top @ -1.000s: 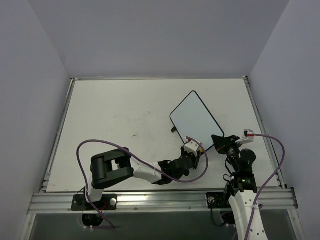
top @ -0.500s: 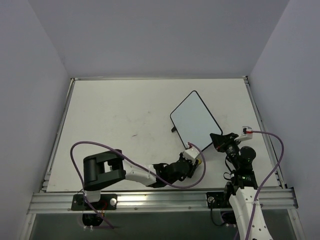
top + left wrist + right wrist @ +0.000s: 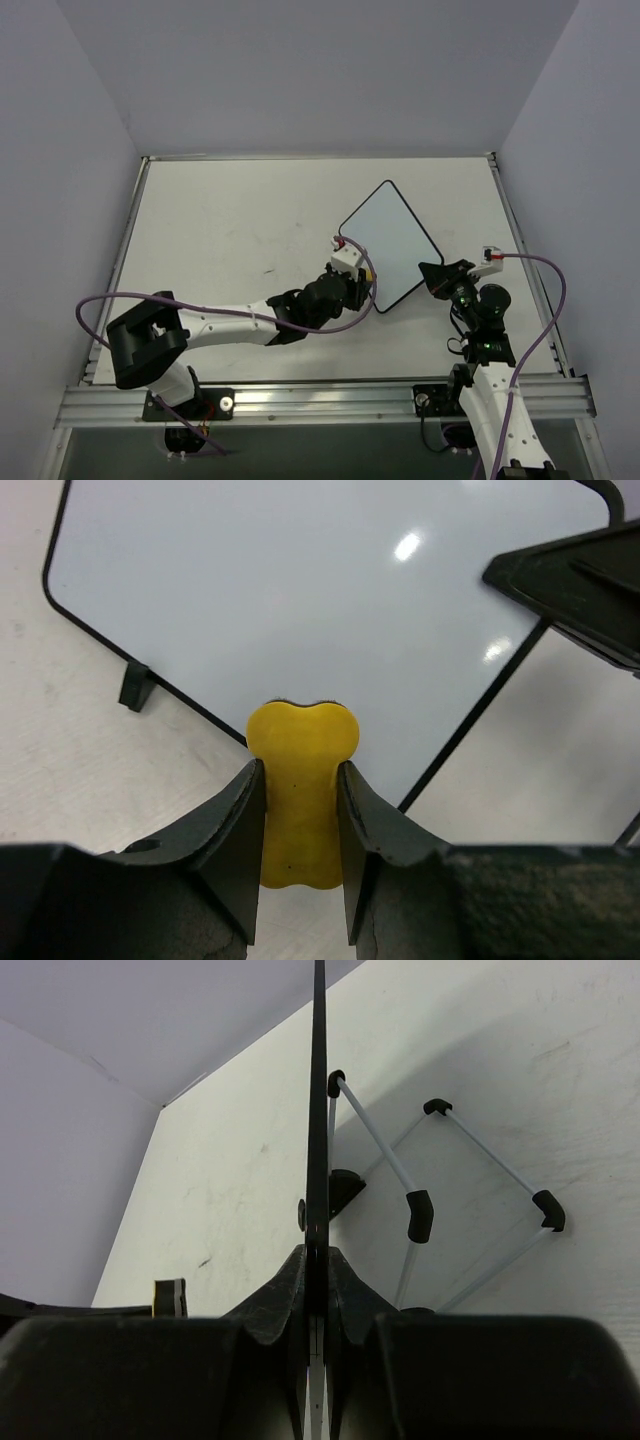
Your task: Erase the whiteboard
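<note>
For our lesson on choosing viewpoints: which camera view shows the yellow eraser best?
The left wrist view: the yellow eraser sits central, clamped between the left fingers, its tip at the whiteboard edge. The top external view shows only a yellow sliver; the right wrist view shows nothing clear of it.

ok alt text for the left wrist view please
The left gripper clamps a yellow eraser, its tip over the lower edge of a blank whiteboard. The right gripper holds the board's right edge at upper right.
</note>
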{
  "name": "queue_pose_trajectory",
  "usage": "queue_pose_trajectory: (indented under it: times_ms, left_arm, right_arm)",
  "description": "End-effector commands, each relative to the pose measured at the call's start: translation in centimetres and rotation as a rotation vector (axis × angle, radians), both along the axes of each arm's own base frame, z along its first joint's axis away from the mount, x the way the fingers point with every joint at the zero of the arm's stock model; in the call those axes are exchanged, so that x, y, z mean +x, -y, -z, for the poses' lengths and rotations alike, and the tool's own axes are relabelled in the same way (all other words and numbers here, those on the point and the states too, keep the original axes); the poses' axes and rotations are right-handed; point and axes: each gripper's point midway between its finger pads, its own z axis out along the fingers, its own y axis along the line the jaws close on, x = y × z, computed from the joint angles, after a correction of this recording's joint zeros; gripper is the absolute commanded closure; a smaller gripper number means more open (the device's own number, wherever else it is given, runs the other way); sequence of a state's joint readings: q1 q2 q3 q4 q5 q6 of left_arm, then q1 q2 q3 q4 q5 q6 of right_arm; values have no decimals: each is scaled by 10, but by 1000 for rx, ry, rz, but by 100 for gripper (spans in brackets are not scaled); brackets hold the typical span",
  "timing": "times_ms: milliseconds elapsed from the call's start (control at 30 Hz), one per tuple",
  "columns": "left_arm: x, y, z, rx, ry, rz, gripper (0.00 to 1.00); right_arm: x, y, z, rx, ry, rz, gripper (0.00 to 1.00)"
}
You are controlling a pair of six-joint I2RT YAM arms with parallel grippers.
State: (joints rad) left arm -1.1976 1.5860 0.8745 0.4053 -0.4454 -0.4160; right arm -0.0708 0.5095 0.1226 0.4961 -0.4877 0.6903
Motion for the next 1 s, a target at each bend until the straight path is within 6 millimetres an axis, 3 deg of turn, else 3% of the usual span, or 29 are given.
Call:
queue_pose_trajectory:
  times_ms: [0,267,433,733,967]
  left_arm:
    - [11,-16,-8,-7,-12,-49,98]
    - [52,-31,2,5,-55,-159,98]
    - [73,-23,19,31,-75,-196,98]
    - [81,-3,58,76,-101,-180,98]
    - [81,2,67,80,-110,-162,98]
  right_arm:
    - [7,-2,-51,-41,171,-23,100]
    - [11,2,-40,-47,126,-1,100]
    - [11,6,-32,-69,89,14,100]
    - [9,15,-16,-83,25,50,100]
    - [8,20,2,-71,-65,78,100]
